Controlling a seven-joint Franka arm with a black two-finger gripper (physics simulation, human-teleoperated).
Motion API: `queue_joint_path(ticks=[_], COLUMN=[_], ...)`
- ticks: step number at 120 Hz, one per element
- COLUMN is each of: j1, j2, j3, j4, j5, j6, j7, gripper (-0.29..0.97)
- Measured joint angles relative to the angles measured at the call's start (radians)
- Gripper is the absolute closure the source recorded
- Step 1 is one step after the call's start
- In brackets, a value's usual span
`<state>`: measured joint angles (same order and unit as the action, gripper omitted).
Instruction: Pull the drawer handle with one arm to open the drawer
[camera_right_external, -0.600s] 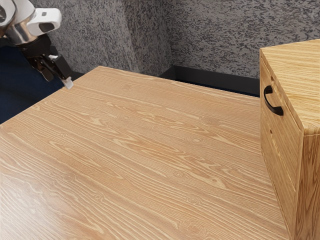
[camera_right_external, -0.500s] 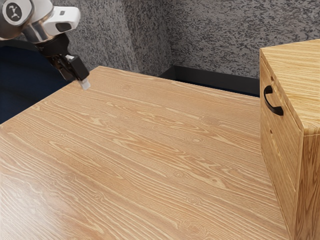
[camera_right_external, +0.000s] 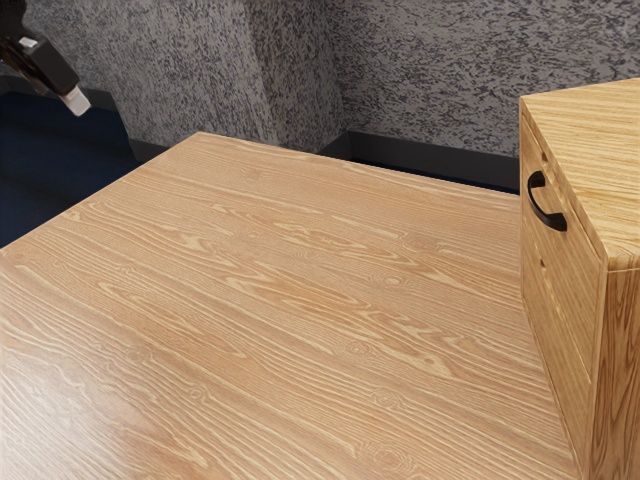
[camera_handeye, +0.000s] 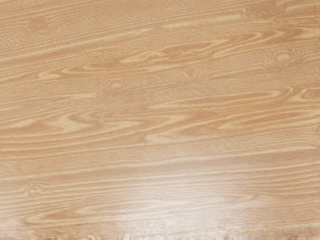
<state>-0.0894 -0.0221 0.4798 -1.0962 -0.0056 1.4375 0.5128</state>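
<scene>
Wood-grain table: foreground; the wrist view looks onto its grain. Wooden cabinet: exterior view, 3 o'clock. Drawer handle: black loop on the cabinet's face; drawer appears shut. Gripper: 10 o'clock, well apart from the handle; jaw spread cannot be told. Advice: cross the table, square up to the loop, grasp, pull straight out.

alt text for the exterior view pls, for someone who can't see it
A wooden drawer cabinet with a black handle on its front stands at the exterior view's right edge, beside a wide wooden table. The robot's gripper hangs in the upper left corner, beyond the table's edge and far from the handle. A speckled grey wall runs behind.
</scene>
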Motion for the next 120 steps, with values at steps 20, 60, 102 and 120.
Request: queue_joint_path(ticks=[20,60,102,120], j1=[-0.075,-0.142,0.429,0.778], j2=[-0.06,-0.328,-0.313,-0.307], j3=[-0.001,-0.218,-0.68,-0.999], j4=[-0.315,-0.627,-0.542,-0.49], j5=[-0.132,-0.189,-0.282,-0.412], j6=[0.009,-0.035,-0.033,-0.025], j7=[-0.026,-0.588,-0.826,-0.84], gripper=[0.02,0.02,0.03,0.03])
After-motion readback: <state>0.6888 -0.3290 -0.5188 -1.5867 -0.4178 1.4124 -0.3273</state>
